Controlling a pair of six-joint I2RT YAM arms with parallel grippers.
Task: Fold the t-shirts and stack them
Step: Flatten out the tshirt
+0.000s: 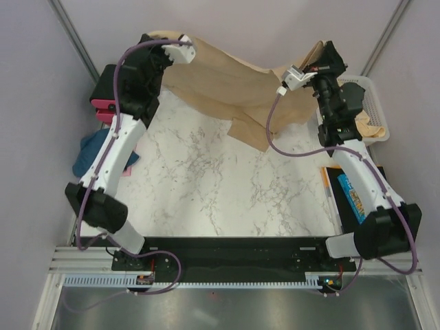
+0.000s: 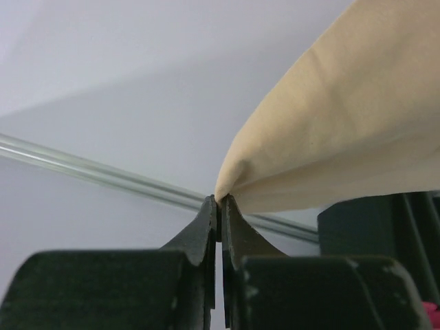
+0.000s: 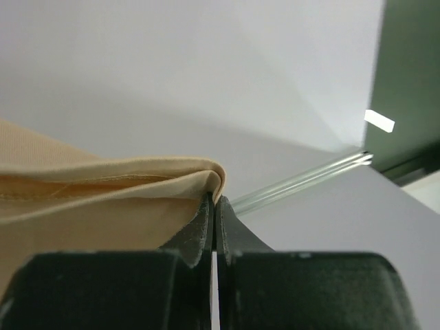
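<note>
The left gripper and right gripper are each pinching a thin edge of the tan t-shirt. If they are pulling too hard, one edge may be slipping out and the shirt dropping crumpled on the counter.

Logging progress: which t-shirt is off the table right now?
The tan t-shirt pinched by the left gripper and right gripper, hanging between them; the dark blue t-shirt lies crumpled beside the left arm.

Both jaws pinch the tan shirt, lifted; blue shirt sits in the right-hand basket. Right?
No: the blue shirt lies on the left, not in the basket, per the top external view. Both jaws do pinch the lifted tan shirt.
</note>
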